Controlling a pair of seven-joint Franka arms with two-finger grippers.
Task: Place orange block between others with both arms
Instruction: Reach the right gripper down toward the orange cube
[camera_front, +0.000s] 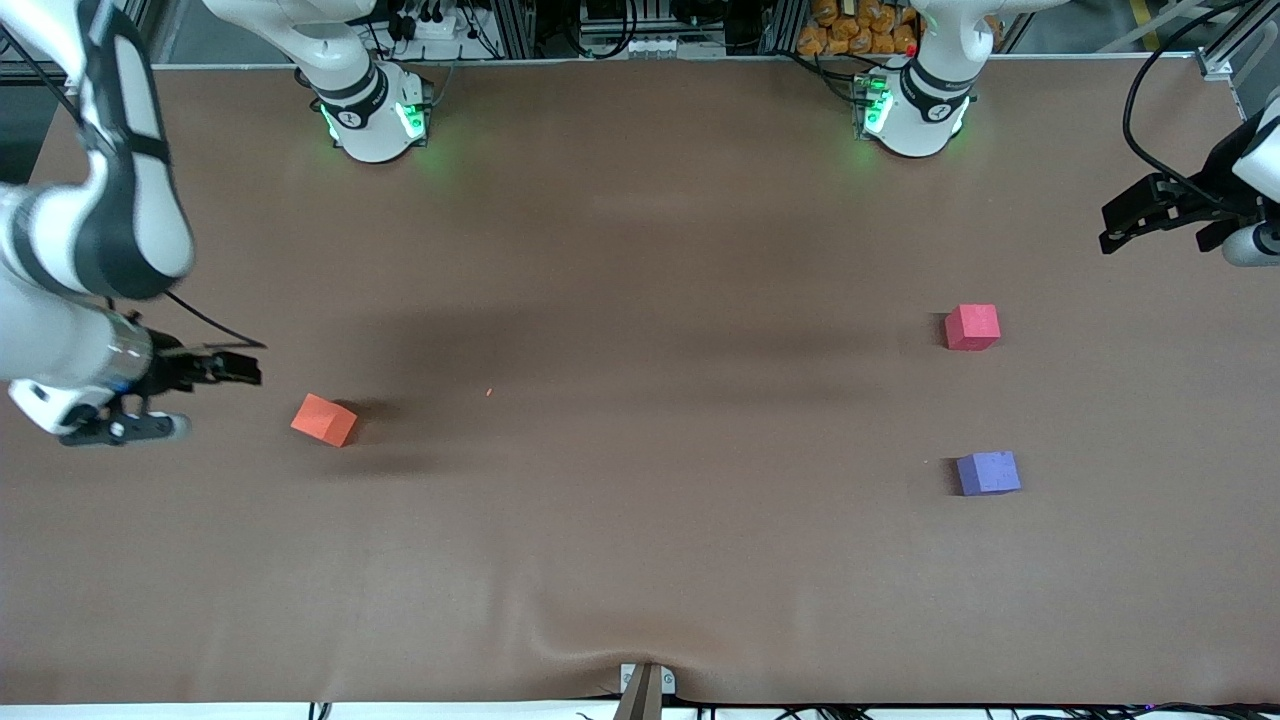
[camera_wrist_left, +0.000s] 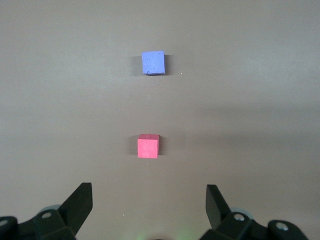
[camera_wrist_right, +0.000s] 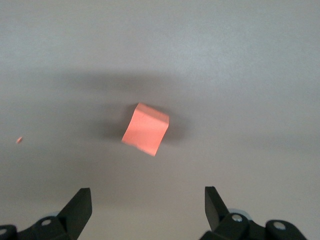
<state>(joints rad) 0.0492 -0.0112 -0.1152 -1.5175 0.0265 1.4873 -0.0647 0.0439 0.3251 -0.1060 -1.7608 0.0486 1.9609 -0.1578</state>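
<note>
Orange block (camera_front: 324, 419) sits on table (camera_front: 640, 560) toward right arm's end, skewed. Purple cube (camera_front: 988, 473) nearest camera, pinkish-red cube (camera_front: 972, 327) farther, both toward left arm's end. Right gripper (camera_wrist_right: 148, 207) near orange block, spread, empty. Left gripper (camera_wrist_left: 149, 205) also spread, empty.

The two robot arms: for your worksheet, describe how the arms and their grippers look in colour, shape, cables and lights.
Both arms are white, rounded and jointed, with dark grey joint sections. Each round base carries green lights. The right gripper and left gripper are black, each with two angular fingers that taper to blunt tips. Thin black cables trail from both wrists. No lettering can be read on them.
</note>
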